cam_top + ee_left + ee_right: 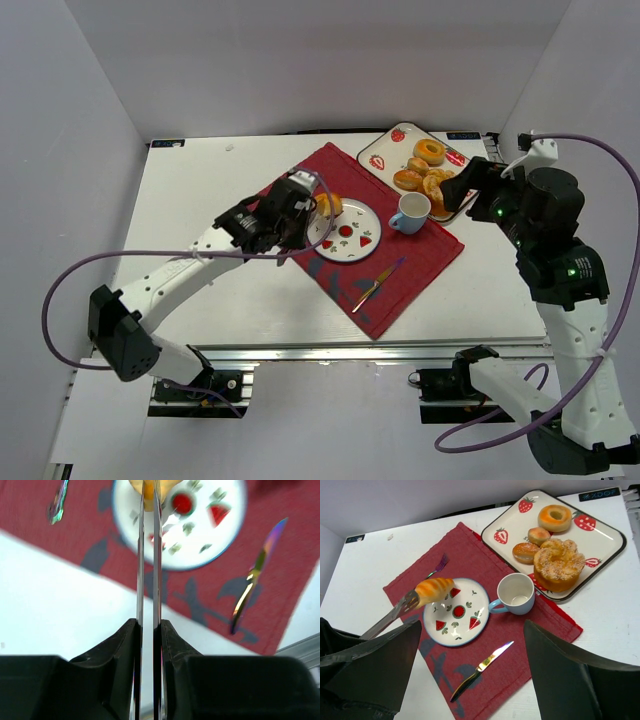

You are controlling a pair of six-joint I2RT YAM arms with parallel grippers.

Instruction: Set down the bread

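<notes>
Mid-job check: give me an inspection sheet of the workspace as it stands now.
Surface: white table, with a red placemat laid on it at an angle.
Job's things: croissant pinched in tongs, over the rim of the small plate, not yet released.
Clutter: empty mug, knife and fork on the placemat; strawberry tray holding a donut and glazed pastries.
Claws: left claw shut on the tongs; right claw open, empty, near the tray.
Cables: left purple cable looping over the placemat and the plate's edge; right purple cable loop clear of the placemat.
Surroundings: white walls; nothing else seen.
</notes>
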